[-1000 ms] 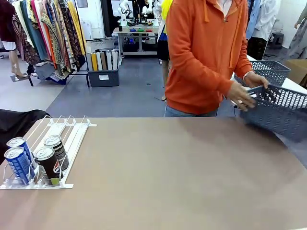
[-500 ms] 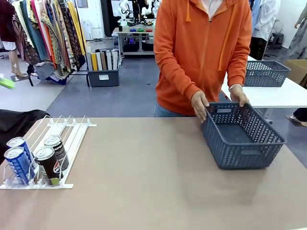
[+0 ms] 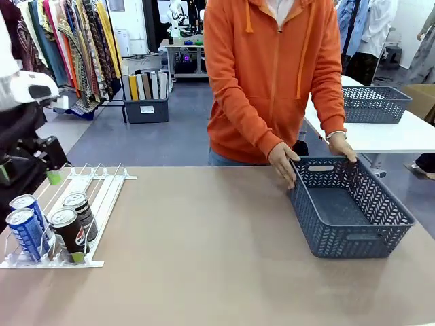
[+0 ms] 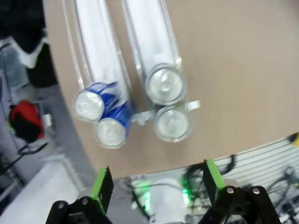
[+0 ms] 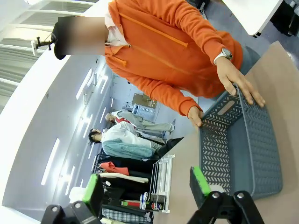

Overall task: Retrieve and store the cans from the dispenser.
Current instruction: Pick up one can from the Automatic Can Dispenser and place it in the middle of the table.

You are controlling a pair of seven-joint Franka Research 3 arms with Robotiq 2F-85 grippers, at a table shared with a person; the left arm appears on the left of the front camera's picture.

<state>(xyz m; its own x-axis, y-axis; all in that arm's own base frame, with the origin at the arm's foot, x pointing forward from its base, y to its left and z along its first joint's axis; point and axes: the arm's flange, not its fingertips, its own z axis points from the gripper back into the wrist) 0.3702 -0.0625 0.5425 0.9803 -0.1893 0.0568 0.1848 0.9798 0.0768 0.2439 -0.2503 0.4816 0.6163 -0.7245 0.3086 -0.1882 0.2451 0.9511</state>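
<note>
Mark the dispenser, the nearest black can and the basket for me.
dispenser [image 3: 103,201], front view, white rail.
nearest black can [image 3: 69,236], front view, its side.
basket [image 3: 353,241], front view, near wall.

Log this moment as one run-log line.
left tool: open, above cans | right tool: open, empty | dispenser: four cans at front | basket: empty, person's hands on rim

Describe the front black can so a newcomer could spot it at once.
On the brown table, the white dispenser sits at the robot's near left corner, with two loaded lanes. The left lane holds the blue cans; the front black can heads the right lane, nearest the robot, with the other black can right behind it.
</note>
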